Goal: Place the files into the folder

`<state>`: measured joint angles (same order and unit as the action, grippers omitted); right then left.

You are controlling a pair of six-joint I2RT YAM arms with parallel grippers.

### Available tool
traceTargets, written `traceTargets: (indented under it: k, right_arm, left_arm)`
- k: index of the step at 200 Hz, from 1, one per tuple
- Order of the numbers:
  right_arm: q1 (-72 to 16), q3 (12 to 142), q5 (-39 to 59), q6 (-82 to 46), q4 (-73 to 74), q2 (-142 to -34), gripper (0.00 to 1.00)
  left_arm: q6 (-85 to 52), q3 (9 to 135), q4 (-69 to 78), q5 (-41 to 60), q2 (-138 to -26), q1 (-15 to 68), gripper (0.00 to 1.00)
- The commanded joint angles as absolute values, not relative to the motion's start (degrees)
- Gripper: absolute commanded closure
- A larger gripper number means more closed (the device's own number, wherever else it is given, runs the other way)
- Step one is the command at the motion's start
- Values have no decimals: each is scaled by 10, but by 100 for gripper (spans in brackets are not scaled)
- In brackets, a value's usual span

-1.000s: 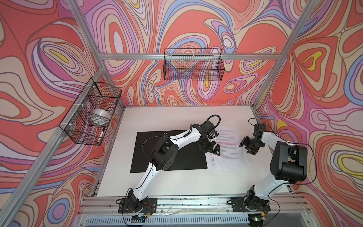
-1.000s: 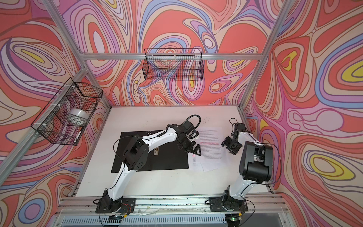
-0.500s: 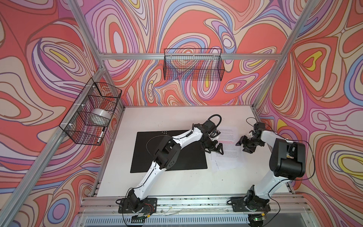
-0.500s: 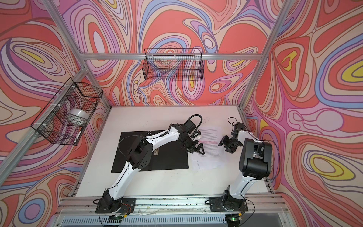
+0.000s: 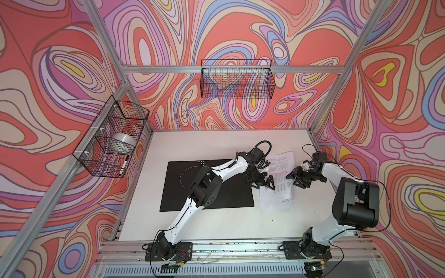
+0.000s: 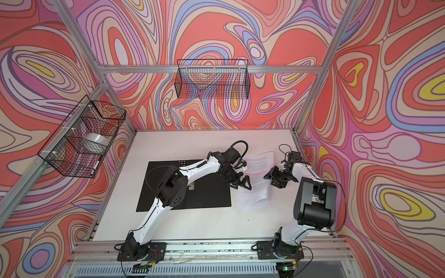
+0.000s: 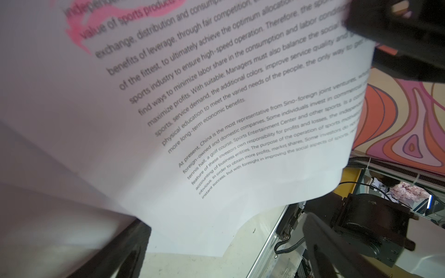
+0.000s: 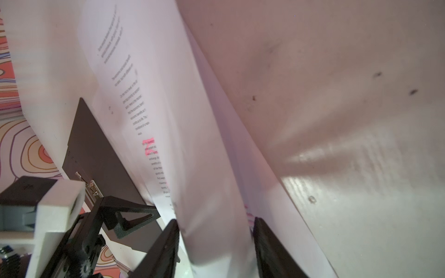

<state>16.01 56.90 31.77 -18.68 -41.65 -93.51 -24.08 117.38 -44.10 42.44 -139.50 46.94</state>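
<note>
The folder (image 5: 207, 195) (image 6: 212, 198) lies open on the table, black inside up, with its metal clip (image 6: 192, 186) (image 8: 92, 186) showing. The files (image 5: 280, 186) (image 6: 258, 191) are white printed sheets with pink highlights, lying just right of the folder. My left gripper (image 5: 263, 184) (image 6: 240, 185) (image 7: 224, 250) hovers open over the sheets' left edge and holds nothing. My right gripper (image 5: 292, 180) (image 6: 271, 180) (image 8: 215, 220) is at their right edge. That edge of the files (image 8: 214, 168) (image 7: 192, 96) bows up off the table between its two spread fingers.
A wire basket (image 5: 113, 142) on the left wall holds a white bowl and a marker. Another wire basket (image 5: 237, 79) hangs on the back wall. Bare white table (image 5: 216, 223) lies in front of the folder, and a metal rail (image 5: 228, 245) runs along the front.
My right gripper has moved left onto the sheets' right edge and its jaws have narrowed, making the paper bow up. The left gripper has barely shifted and stays open.
</note>
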Motion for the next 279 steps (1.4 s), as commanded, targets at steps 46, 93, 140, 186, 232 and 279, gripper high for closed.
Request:
traceTargets:
  k: [46,93,140,186,232,279]
  right_arm:
    - [155,538,364,-190,-406,-902,62]
    - [155,542,368,-193,-399,-893,82]
    - [155,557,379,-193,-403,-876,95]
    - [151,572,416,-188,-410,-842,100]
    - [87,624,429,-188,-438,-820,100]
    - [-12,696,412,-219,-444,-809,100]
  left_arm:
    - [-239,1140,-454,439,-1353,470,1]
    - [-230,1146,-463,457,-1339,458,1]
    - [-202,1168,-520,482,-1304,422,1]
    - [-136,1171,-569,454,-1205,353,1]
    - [-118,1108,-574,429,-1107,278,1]
    - [-111,1033,-558,436,-1037,186,0]
